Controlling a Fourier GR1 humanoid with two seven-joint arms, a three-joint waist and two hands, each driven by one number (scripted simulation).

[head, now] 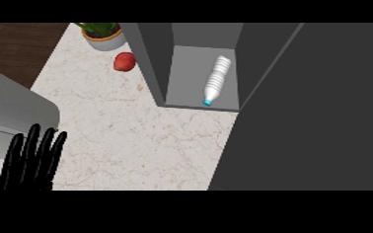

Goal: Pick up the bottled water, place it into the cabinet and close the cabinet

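Bottle (216,80) lying inside the open cabinet (162,64), blue cap toward its front edge. Left hand (33,158) resting released, fingers straight, at the bench's (138,138) near left corner. Red fruit (125,61), perhaps an apple, beside a potted plant (103,35) near the far edge.

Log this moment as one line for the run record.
bottled water: lying in cabinet | cabinet door: open | left hand: open, resting lower left | right hand: unseen
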